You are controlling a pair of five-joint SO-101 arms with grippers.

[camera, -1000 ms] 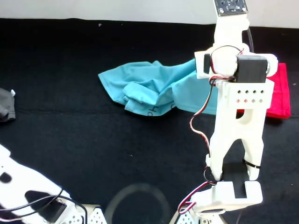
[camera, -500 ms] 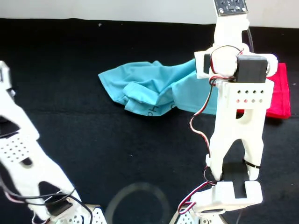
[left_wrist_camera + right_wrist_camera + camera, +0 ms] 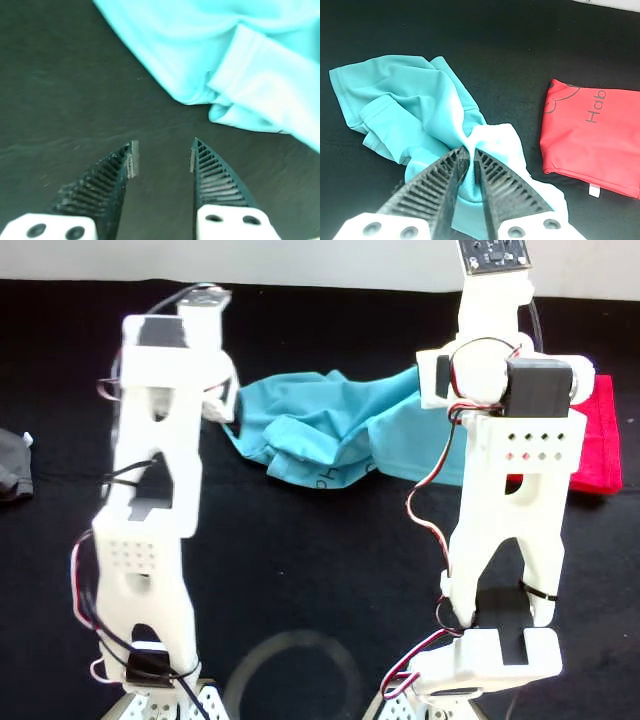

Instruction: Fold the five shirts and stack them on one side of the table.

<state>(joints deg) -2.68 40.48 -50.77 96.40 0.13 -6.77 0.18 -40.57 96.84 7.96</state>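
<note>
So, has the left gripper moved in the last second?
Yes. The left gripper swung forward from the near left to the teal shirt's left edge.

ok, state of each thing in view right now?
teal shirt: unfolded, crumpled, pinched at one end
red shirt: folded, lying flat
grey cloth: bunched, cut off at the picture's edge
left arm: jaws open, empty, beside the teal shirt
right arm: jaws shut on the teal shirt

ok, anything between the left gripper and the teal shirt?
Nothing visible. The left gripper is open over the bare black table; the teal shirt lies just beyond its tips. The right gripper is shut on the same shirt.
</note>
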